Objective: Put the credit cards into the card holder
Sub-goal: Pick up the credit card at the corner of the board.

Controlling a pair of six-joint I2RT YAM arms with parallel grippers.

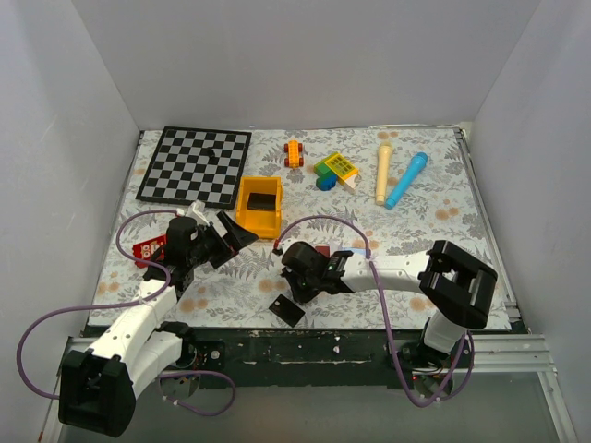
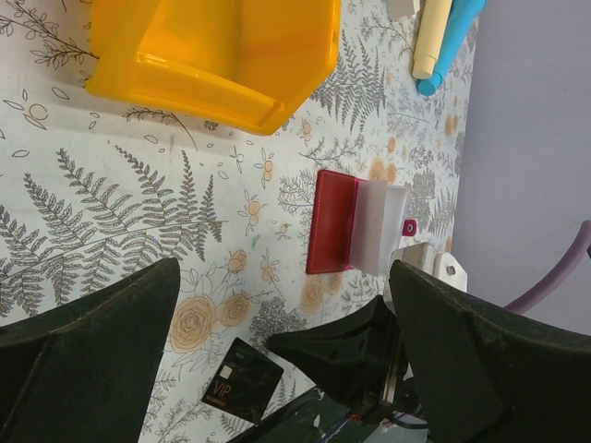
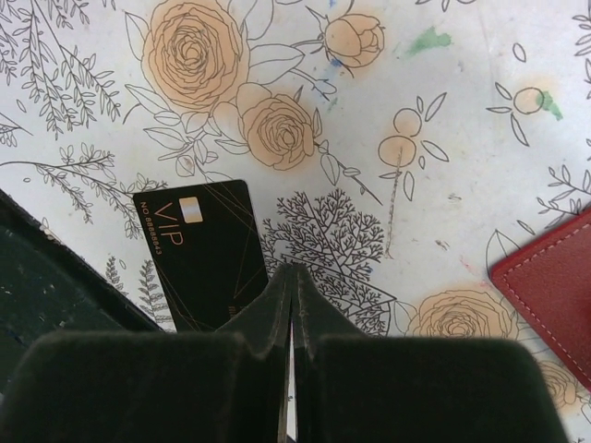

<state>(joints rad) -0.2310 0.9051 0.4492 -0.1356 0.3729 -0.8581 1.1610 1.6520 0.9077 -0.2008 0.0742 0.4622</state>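
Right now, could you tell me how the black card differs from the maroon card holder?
The black card is a single flat sheet with gold VIP lettering; the maroon card holder lies folded open, showing a pale pocket. The card sits by the table's near edge, the holder farther in. Both rest on the floral table cover.

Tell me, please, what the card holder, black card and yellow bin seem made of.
Card holder: likely leather or imitation, matte maroon, pale edge stitching. Black card: probably plastic, smooth, printed gold lettering. Yellow bin: moulded plastic, glossy, slightly translucent.
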